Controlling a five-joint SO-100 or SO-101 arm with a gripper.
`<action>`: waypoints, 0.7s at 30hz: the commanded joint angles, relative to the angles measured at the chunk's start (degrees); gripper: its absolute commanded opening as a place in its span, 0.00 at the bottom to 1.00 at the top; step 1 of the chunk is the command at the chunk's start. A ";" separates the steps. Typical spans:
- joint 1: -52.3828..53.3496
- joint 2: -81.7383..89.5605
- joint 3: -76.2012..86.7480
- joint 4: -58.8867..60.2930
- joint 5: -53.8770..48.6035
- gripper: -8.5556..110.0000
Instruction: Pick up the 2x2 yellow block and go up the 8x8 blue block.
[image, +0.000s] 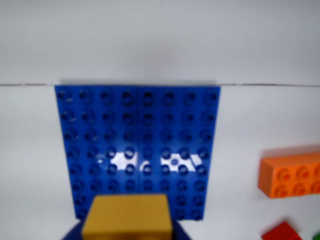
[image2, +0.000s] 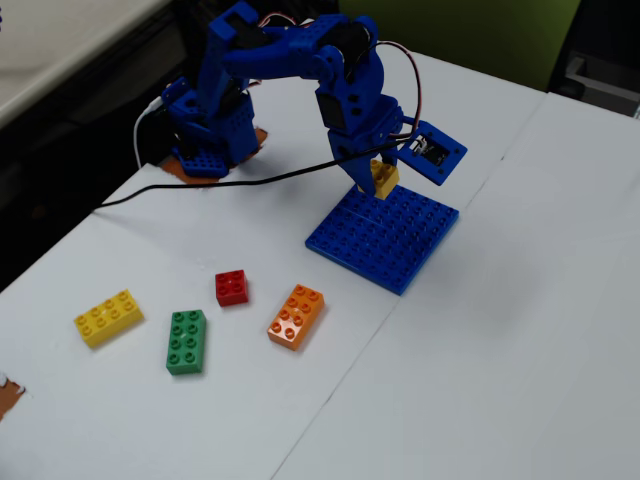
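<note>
Tool (image2: 381, 180) pinches the 2x2 yellow block (image2: 384, 178), apparently just above the 8x8 blue block (image2: 385, 238); align studs, lower vertically.

Arm (image2: 290, 60): blue printed plastic, black servos | red wires on top, black cable (image2: 200, 190) trailing from camera plate | camera plate beside gripper (image2: 378, 172)

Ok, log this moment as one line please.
jaws: shut on 2x2 yellow block | position: above 8x8 blue block near edge | contact: unclear | loose bricks: untouched
</note>
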 joint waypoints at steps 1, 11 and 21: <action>0.53 1.05 -2.90 0.35 0.18 0.07; 0.44 1.41 -2.29 0.53 0.26 0.07; 0.79 1.41 -1.93 0.62 0.18 0.07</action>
